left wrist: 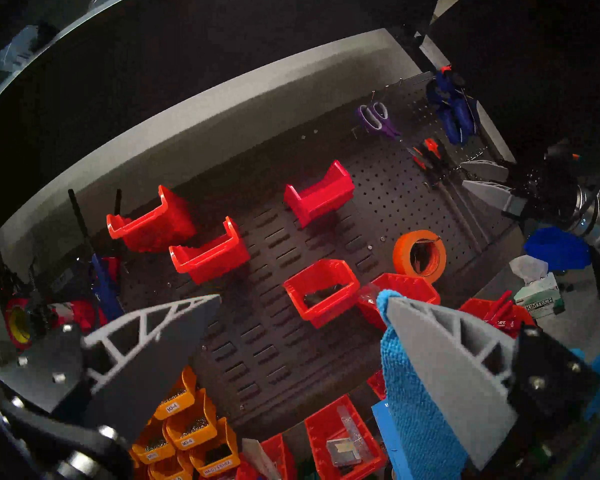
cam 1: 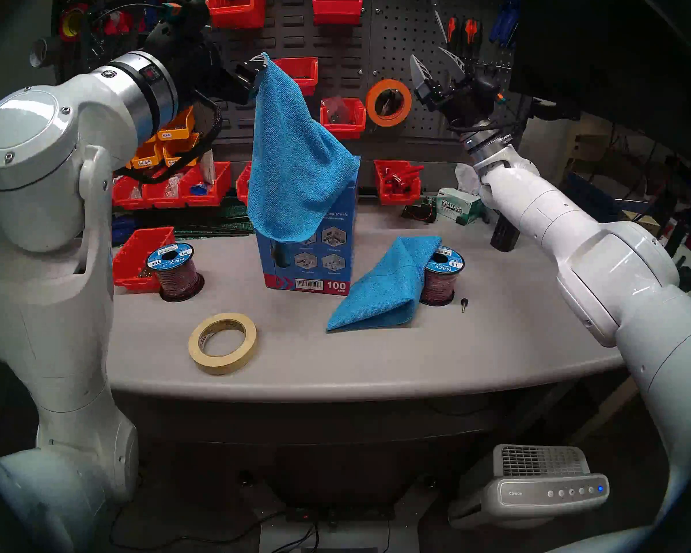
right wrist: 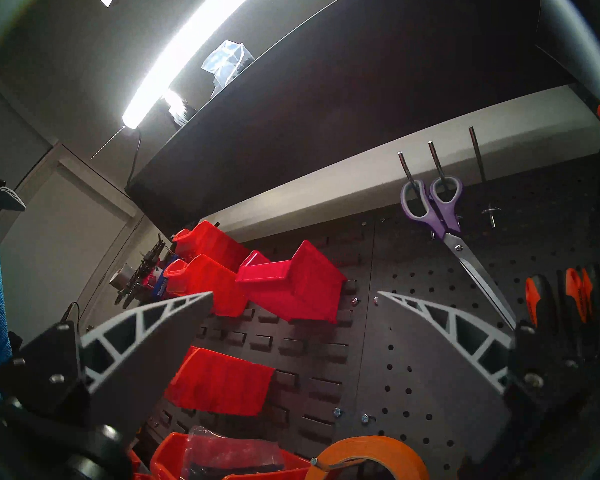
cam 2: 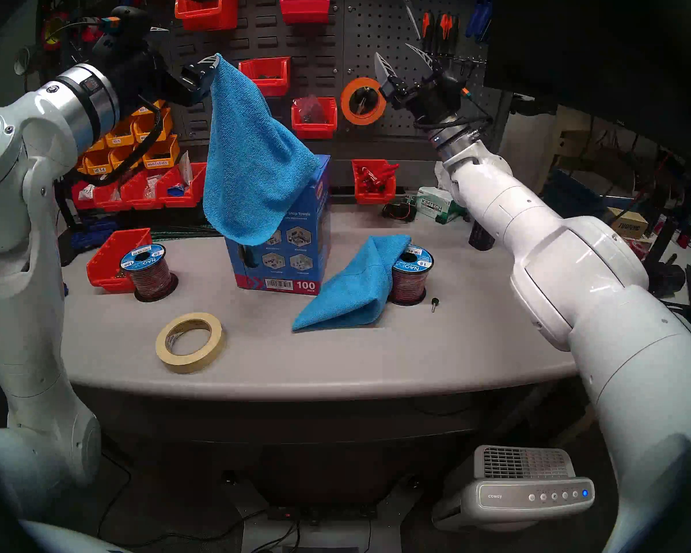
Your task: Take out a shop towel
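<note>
A dark pegboard hung with red bins and hand tools is backing a grey bench, and both arms are reaching up in front of it.

The left fingers are standing wide apart, clamping nothing. The shop towel is hanging from them all the same: its top corner is draping over the tip of one finger and running down that finger's inner face, so the cloth seems to be catching there by its weave and its own weight, not by any squeeze. From that tip the towel is fanning down and away, covering the upper front of the blue carton that is standing below the fingers. Its far lower corner is hanging free in front of the carton.

The right fingers are also spread, with nothing between them, and are pointing up toward the pegboard beside an orange tape roll, well apart from the towel. I judge they are parked clear so the other arm has room.

Below and between the two sets of fingers, a second blue towel is lying folded on the bench, propping against a wire spool.
</note>
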